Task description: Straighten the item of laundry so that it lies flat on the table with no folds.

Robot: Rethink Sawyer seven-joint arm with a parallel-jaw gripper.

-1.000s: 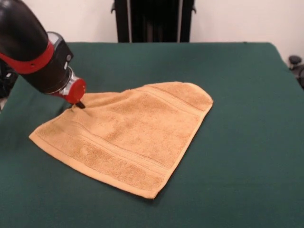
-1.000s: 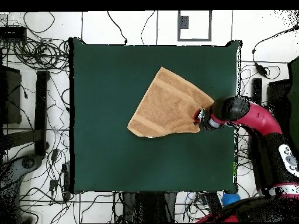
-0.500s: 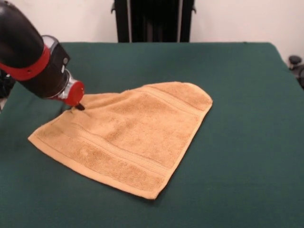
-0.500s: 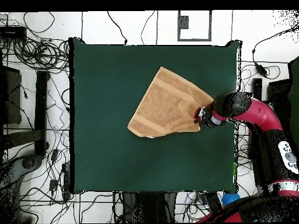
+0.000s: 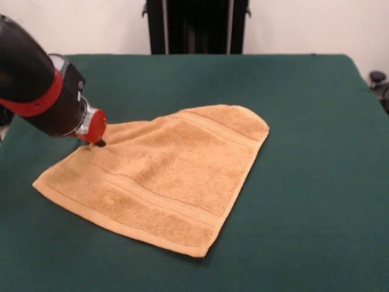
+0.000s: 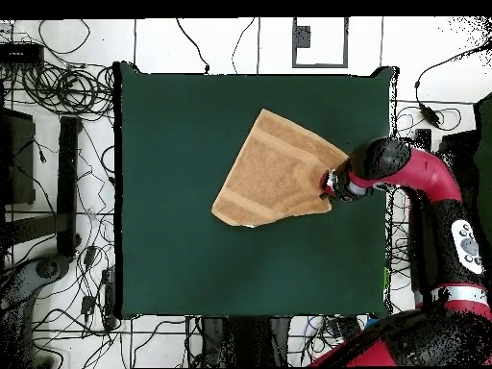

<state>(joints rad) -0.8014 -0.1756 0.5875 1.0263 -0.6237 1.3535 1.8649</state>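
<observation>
The item of laundry (image 5: 170,173), an orange-tan towel, lies mostly spread on the green table (image 5: 310,134). Its far right corner looks rounded and tucked under. Its far left edge puckers where my gripper (image 5: 97,143) presses down. The dark tips are pinched shut on that edge, and the arm's red and black wrist hides most of them. In the overhead view the towel (image 6: 274,173) sits right of the middle of the table (image 6: 183,144), with the gripper (image 6: 325,188) at its right-hand corner.
The arm (image 6: 413,178) reaches in over the table's right edge in the overhead view. Cables (image 6: 58,91) and stands surround the table on the floor. Green cloth extends widely on all sides of the towel.
The gripper has moved a little toward the near side in the front view. The towel has slid with it, and its near left corner has shifted left.
</observation>
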